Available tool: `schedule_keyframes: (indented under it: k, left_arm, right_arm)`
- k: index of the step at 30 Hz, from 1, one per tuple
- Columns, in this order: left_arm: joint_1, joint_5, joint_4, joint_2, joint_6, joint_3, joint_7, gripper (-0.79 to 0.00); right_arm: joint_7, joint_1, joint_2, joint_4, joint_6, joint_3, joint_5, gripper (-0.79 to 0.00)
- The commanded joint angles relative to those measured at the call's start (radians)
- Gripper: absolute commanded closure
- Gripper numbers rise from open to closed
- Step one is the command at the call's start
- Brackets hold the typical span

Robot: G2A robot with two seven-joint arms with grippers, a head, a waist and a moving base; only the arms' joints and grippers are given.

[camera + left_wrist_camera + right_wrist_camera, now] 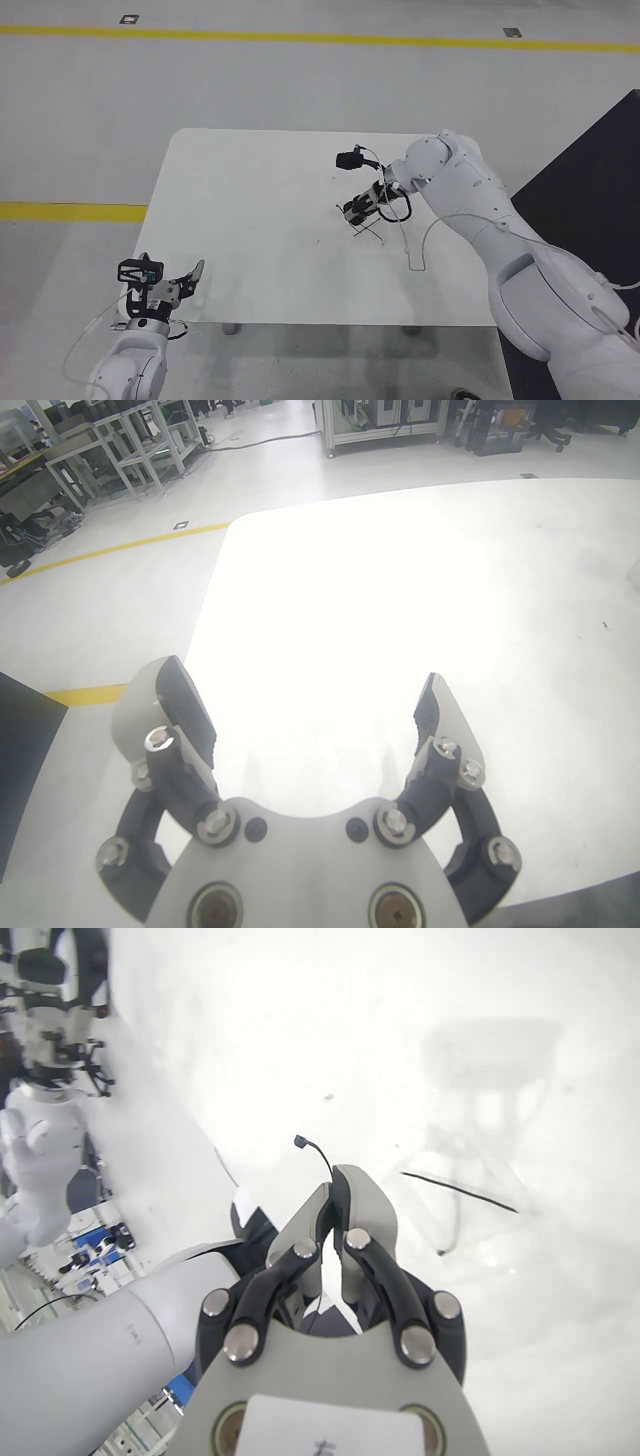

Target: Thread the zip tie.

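White worktop (250,200); clamped shut in right gripper (334,1180), thin black zip tie (322,1159): likely light, springy, slick, best pinched near tail tip; left gripper (302,672) spread open, empty

Blk zip tie (320,1150), white table (260,200), grey fingers (452,720) w/ blk ribbed pads (185,705), yellow floor stripes (300,38).

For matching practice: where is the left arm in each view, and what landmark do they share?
Top view: left arm at the table's lower left corner.
Left wrist view: its open left gripper, over the table.
Right wrist view: far off, beyond the table's edge.
Shared landmark: the table.
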Motion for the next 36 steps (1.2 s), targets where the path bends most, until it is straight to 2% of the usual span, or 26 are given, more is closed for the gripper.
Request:
schedule_keyframes:
  k: [1, 21, 26, 31, 36]
  left_arm:
    - [0.000, 0.000, 0.000, 0.000, 0.000, 0.000, 0.000, -0.785]
    - [0.000, 0.000, 0.000, 0.000, 0.000, 0.000, 0.000, -0.785]
    - [0.000, 0.000, 0.000, 0.000, 0.000, 0.000, 0.000, -0.785]
    - [0.000, 0.000, 0.000, 0.000, 0.000, 0.000, 0.000, -0.785]
    - [0.000, 0.000, 0.000, 0.000, 0.000, 0.000, 0.000, -0.785]
  right_arm:
    - [-0.001, 0.002, -0.004, 0.052, -0.001, 0.000, -0.046, 0.000]
    - [-0.001, 0.002, -0.004, 0.052, -0.001, 0.000, -0.046, 0.000]
    - [-0.031, -0.065, 0.015, -0.100, -0.031, -0.002, 0.025, 0.000]
    - [-0.041, -0.102, 0.094, -0.313, -0.041, -0.046, 0.159, 0.000]
    - [-0.041, -0.102, 0.094, -0.313, -0.041, -0.046, 0.159, 0.000]
